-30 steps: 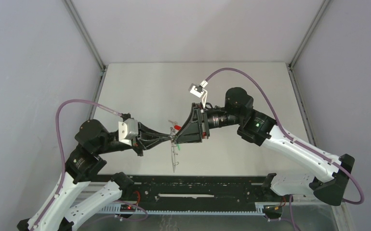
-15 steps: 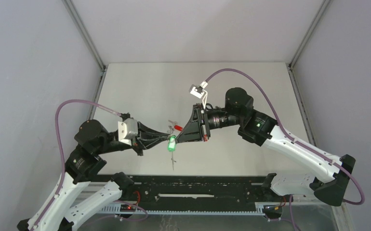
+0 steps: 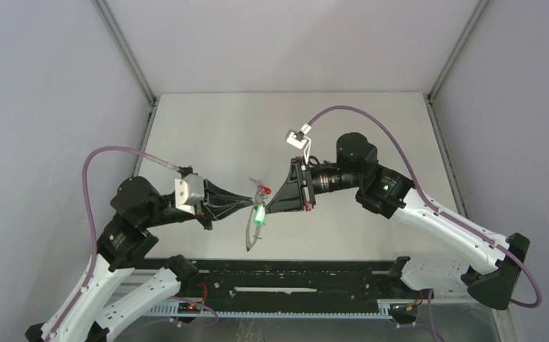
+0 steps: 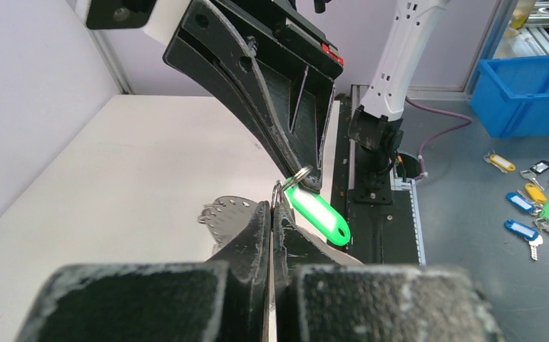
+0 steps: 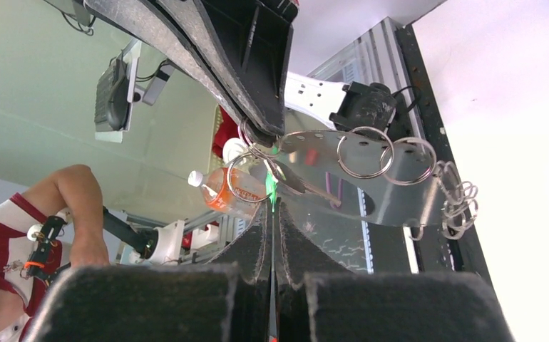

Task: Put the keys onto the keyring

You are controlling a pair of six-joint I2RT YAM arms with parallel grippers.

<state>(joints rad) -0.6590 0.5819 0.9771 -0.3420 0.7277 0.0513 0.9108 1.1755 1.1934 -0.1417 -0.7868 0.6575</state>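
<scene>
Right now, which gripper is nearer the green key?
Right, narrowly. The right gripper has its jaws shut on the ring end of the green key. The left gripper sits just beside the key, jaws shut on the keyring.

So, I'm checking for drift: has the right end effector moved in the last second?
Yes. The right end effector has shifted slightly right, toward the table's right edge rail.
</scene>
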